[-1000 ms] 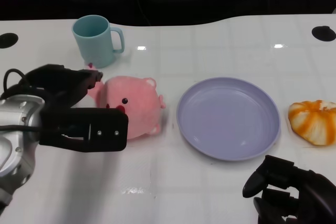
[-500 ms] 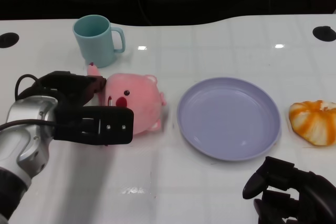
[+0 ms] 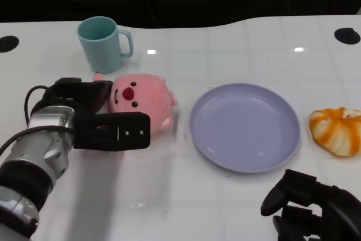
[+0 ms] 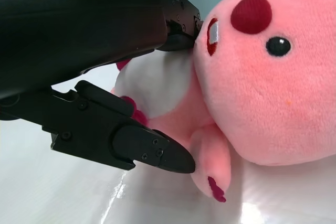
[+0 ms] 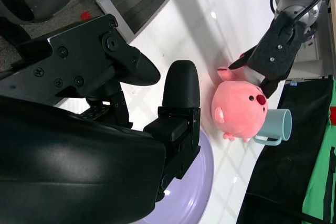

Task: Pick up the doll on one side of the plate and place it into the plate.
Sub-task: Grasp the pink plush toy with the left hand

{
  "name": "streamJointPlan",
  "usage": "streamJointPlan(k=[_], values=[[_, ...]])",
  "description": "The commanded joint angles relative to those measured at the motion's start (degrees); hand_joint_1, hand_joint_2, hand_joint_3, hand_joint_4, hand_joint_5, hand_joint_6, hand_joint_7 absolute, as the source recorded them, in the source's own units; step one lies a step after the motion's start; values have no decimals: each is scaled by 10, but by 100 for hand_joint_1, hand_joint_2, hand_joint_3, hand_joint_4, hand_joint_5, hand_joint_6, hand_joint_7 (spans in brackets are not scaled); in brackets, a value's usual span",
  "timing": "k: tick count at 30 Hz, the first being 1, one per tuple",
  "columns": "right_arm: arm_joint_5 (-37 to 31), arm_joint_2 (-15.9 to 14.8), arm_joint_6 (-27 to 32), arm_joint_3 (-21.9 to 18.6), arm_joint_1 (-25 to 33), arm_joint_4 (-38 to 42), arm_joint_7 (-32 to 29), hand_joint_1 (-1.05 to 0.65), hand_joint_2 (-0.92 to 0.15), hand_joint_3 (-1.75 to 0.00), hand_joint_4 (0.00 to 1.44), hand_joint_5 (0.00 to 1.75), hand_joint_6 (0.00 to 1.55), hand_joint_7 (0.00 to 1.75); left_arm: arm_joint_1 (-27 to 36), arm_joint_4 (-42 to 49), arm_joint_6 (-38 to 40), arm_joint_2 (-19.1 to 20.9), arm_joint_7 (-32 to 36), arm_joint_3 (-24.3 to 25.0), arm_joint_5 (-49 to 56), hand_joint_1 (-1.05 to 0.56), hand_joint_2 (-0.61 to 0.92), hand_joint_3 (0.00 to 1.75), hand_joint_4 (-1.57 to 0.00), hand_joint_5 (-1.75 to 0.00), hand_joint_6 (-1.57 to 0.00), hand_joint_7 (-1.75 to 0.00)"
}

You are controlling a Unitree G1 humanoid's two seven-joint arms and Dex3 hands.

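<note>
While my left hand point(image 3: 93, 118) is open around the pink plush doll point(image 3: 142, 101), one finger on each side of its body, the doll sits on the white table point(image 3: 225, 38) at about 9 o'clock from the lavender plate point(image 3: 245, 126), just beside its rim. Teal mug point(image 3: 103, 43) is at 11 o'clock from the doll. Orange-striped bun point(image 3: 337, 131) is at 3 o'clock of the plate. My right hand point(image 3: 313, 207) rests at 5 o'clock, fingers curled in, holding nothing.
</note>
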Motion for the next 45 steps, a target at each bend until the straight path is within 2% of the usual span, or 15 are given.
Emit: streamJointPlan(k=[1, 6, 7, 8, 9, 11, 16, 17, 18, 20, 21, 23, 29, 37, 45], values=[[1, -8, 6, -4, 5, -8, -1, -12, -66, -99, 64, 175, 45, 149, -4, 55, -9, -12, 27, -8, -5, -48, 87, 0, -20, -16, -28, -4], [3, -7, 7, -5, 7, -11, -1, -12, -66, -99, 63, 175, 45, 149, -5, 106, -41, -29, 90, 7, -32, -32, 91, 1, -58, -18, -46, -3], [3, -7, 7, -5, 7, -10, -1, -12, -66, -99, 63, 175, 45, 149, -4, 114, -49, -31, 108, 8, -35, -30, 92, 2, -68, -36, -57, -3], [3, -6, 7, -6, 7, -10, -1, -12, -66, -99, 63, 175, 45, 149, -3, 121, -54, -32, 121, 9, -37, -26, 92, 2, -67, -86, -73, -3], [3, -6, 8, -6, 8, -11, -2, -13, -66, -99, 63, 175, 45, 149, -4, 130, -59, -35, 133, 7, -38, -25, 92, 3, -65, -106, -78, -2], [4, -6, 8, -7, 7, -12, -2, -13, -66, -99, 63, 175, 45, 149, -6, 146, -68, -38, 153, 1, -35, -25, 91, 2, -75, -121, -103, -7], [5, -5, 7, -7, 8, -12, -2, -14, -66, -99, 64, 175, 46, 150, -6, 168, -75, -40, 178, -11, -27, -29, 86, 1, -79, -157, -130, -11], [5, -4, 4, -7, 8, -12, -1, -14, -66, -99, 64, 175, 46, 150, -5, 170, -75, -39, 185, -15, -24, -26, 88, 7, -78, -166, -119, -43], [6, -3, 3, -7, 9, -11, -1, -15, -65, -99, 64, 175, 46, 150, -3, 171, -76, -38, 190, -17, -24, -26, 90, 15, -76, -171, -91, -96], [7, -2, 1, -8, 11, -10, -1, -15, -65, -100, 64, 175, 47, 150, -1, 171, -81, -36, 194, -17, -28, -26, 92, 24, -72, -174, -72, -126], [7, -2, 4, -8, 12, -13, -2, -16, -65, -100, 64, 175, 47, 150, 0, 169, -84, -35, 196, -17, -29, -26, 92, 28, -74, -174, -62, -149], [7, -2, 9, -8, 13, -17, -3, -16, -65, -99, 64, 175, 47, 149, 1, 164, -87, -32, 197, -19, -29, -26, 92, 29, -75, -175, -54, -168], [14, -5, 13, -11, 13, -20, -1, -16, -65, -99, 64, 175, 46, 149, 0, 156, -107, -25, 218, -13, -36, -23, 92, 25, -76, -175, -54, -173], [14, -5, 26, -7, 12, -22, -4, -15, -66, -99, 64, 175, 46, 148, 8, 143, -145, -12, 298, 3, -41, -18, 88, 20, -85, -175, -64, -175], [18, -2, 16, -16, 10, -15, -3, -15, -68, -99, 64, 175, 46, 149, 36, 100, -170, 3, 308, 28, -68, -15, 85, 23, -88, -175, -68, -175]])
